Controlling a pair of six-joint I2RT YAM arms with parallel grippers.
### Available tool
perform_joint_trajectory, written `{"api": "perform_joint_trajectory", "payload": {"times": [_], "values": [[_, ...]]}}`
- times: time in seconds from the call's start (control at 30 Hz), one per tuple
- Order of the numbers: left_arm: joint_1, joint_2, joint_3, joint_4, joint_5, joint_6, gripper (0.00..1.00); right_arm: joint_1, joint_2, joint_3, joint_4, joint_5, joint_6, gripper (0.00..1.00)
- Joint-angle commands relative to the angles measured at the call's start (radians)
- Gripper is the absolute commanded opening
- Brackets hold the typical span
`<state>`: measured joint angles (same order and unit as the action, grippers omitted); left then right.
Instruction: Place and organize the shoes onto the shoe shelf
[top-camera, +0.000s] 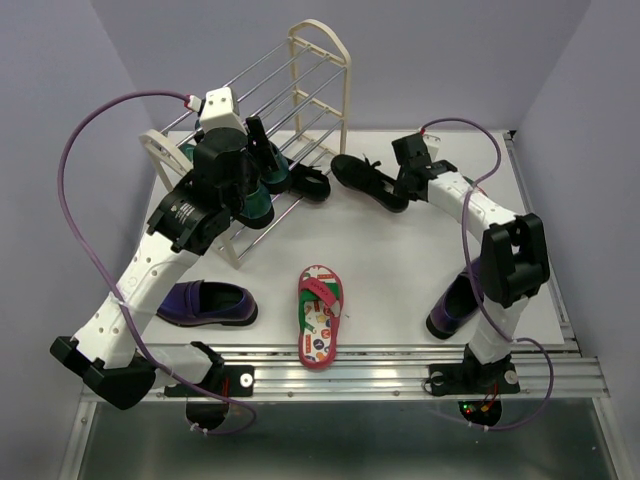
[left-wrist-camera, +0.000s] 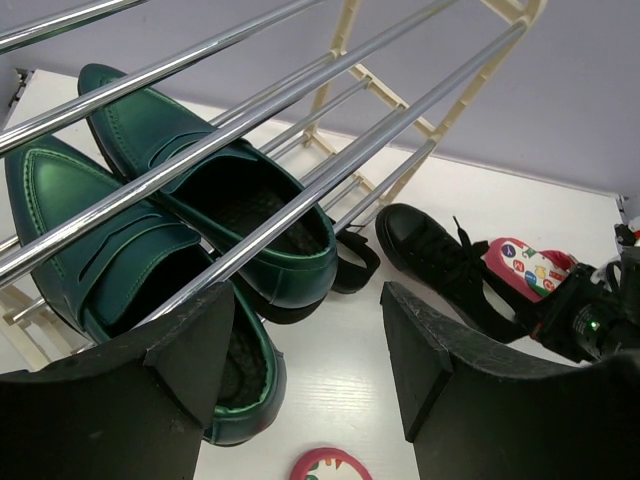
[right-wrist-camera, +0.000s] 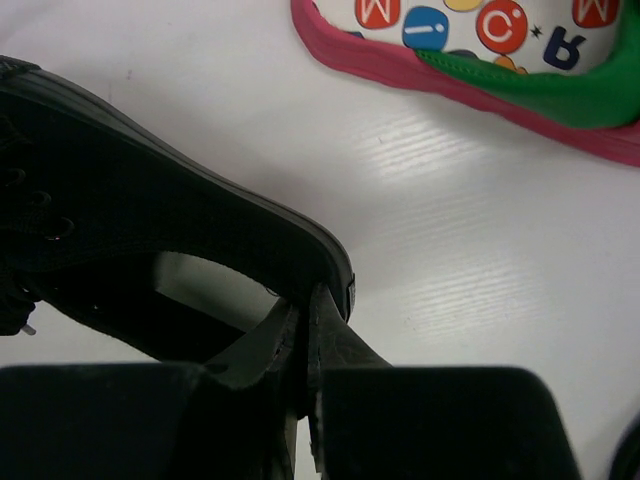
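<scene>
The right gripper (right-wrist-camera: 303, 335) clamps a black shoe's (top-camera: 362, 178) heel right of the shoe shelf (top-camera: 322, 45). The left gripper (left-wrist-camera: 308, 340) gapes by the green shoes (left-wrist-camera: 200, 180). Next, likely shelving it.

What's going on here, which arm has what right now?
The right gripper is shut on the heel rim of a black lace-up shoe beside the cream-framed, metal-rod shoe shelf. The left gripper is open and empty at the shelf's upper rods, below which two dark green loafers sit. A glossy purple loafer, a red flip-flop with a colourful patterned insole and a second purple loafer lie on the white table, not yet shelved.
</scene>
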<state>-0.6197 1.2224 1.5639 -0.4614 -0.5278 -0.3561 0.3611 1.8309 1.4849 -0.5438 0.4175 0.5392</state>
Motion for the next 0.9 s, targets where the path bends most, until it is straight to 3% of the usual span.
{"api": "perform_joint_trajectory", "payload": {"times": [0.0, 0.47, 0.87], "values": [[0.006, -0.027, 0.038, 0.009, -0.02, 0.005, 0.71, -0.002, 0.024, 0.12, 0.12, -0.026, 0.048, 0.01], [0.006, -0.029, 0.061, -0.017, -0.034, -0.006, 0.71, -0.002, 0.148, 0.231, 0.225, -0.209, 0.05, 0.01], [0.005, -0.023, 0.073, -0.039, -0.04, -0.017, 0.71, 0.052, 0.289, 0.438, 0.226, -0.171, 0.036, 0.01]]}}
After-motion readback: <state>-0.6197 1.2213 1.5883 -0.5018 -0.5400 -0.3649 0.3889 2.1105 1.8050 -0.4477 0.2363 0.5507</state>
